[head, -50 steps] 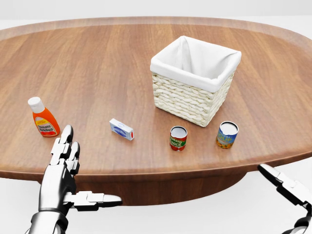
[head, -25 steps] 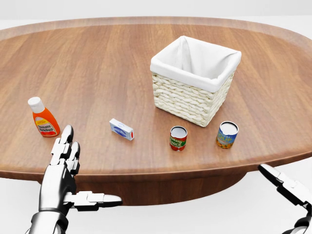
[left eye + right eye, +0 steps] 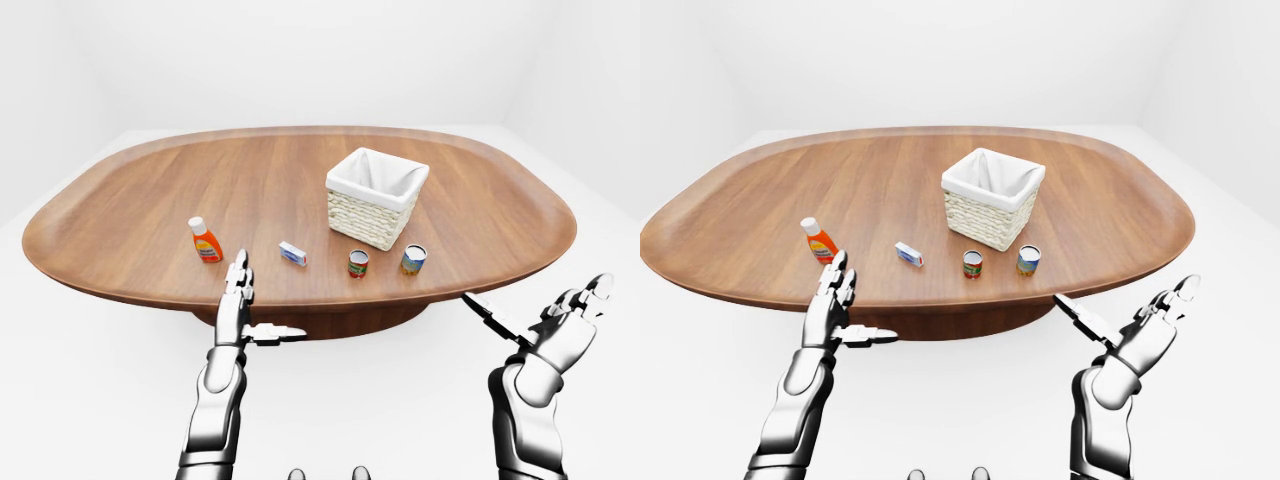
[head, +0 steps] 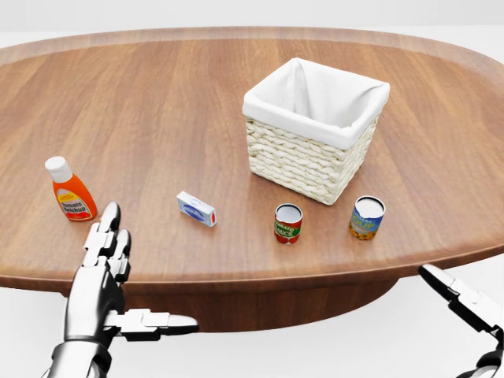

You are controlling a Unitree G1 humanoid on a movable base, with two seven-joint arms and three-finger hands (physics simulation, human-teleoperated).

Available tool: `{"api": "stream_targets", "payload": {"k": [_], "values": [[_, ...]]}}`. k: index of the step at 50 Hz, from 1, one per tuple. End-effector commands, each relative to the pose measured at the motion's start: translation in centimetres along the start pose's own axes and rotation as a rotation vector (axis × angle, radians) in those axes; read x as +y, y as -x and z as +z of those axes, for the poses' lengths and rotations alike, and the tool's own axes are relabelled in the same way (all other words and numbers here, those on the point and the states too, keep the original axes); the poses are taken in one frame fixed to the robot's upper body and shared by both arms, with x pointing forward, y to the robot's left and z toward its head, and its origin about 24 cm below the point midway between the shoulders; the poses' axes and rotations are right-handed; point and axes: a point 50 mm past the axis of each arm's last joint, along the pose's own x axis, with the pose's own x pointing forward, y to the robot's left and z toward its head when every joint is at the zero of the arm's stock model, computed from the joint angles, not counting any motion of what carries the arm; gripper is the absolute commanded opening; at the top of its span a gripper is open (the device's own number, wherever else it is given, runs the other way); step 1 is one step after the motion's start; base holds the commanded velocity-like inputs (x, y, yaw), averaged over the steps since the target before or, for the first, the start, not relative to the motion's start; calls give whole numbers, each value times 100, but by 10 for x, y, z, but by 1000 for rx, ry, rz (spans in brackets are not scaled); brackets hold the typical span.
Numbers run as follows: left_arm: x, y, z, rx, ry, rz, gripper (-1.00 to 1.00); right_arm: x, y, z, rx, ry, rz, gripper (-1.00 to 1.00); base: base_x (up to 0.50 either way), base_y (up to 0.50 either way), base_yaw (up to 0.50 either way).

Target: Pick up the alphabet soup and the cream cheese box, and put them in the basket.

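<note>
**Both hands spread and empty at the worktop's near edge**

In the head view, a ketchup bottle (image 4: 69, 191) stands upright at the left of the oval wooden worktop (image 4: 157, 94). Just below it, the left robot hand (image 4: 106, 272) rises at the worktop's near edge, fingers straight and thumb stuck out sideways, gripping nothing. The cream cheese box (image 4: 196, 209) lies flat to the right, apart from the hand. Further right stands the alphabet soup (image 4: 288, 223), upright, with a second can (image 4: 367, 217) beside it. The white-lined wicker basket (image 4: 313, 130) sits above both cans. At far right, off the worktop, the right robot hand (image 3: 560, 320) is splayed open, empty.
</note>
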Motion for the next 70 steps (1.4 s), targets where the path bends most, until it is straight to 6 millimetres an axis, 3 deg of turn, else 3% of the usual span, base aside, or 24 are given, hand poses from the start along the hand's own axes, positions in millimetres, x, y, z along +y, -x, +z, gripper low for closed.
{"api": "stream_targets", "payload": {"k": [1, 49, 70], "values": [[-1, 0, 0, 1, 1, -4, 100, 0, 0, 1, 0, -9, -1, 100, 0, 0, 0], [0, 1, 0, 0, -1, -5, 100, 0, 0, -1, 7, -10, -2, 100, 0, 0, 0], [0, 0, 1, -1, -1, -5, 100, 0, 0, 0, 3, -8, -2, 100, 0, -30, 0]]}}
